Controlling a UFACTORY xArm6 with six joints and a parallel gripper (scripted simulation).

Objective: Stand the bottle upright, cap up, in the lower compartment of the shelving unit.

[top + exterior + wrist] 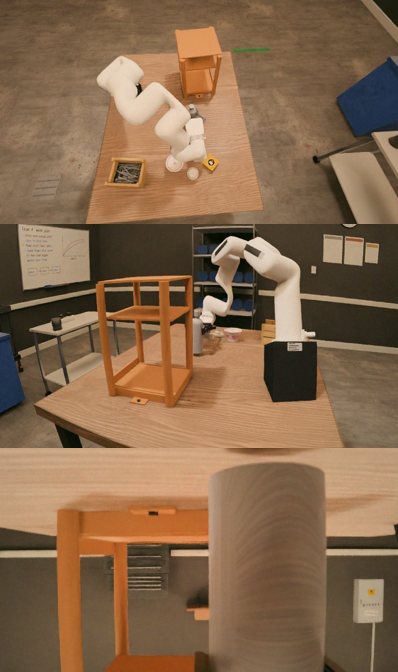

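Note:
The grey bottle (198,335) is held upright, cap up, a little above the table just behind the orange shelving unit (146,336). It also shows in the top view (193,111) and fills the right half of the wrist view (267,568). My gripper (206,328) is shut on the bottle's body from the side, about mid-height. The bottle's base is a little clear of the table top. The shelving unit (199,60) has an open lower compartment (152,379) with a low front lip; in the wrist view its frame (100,593) appears upside down, left of the bottle.
Behind the arm lie a pink-rimmed bowl (232,334), a small white cup (193,173), a yellow block (210,162) and a wooden box of nails (127,172). The arm's black base (290,370) stands right of the shelf. A small tab (138,401) lies before the shelf.

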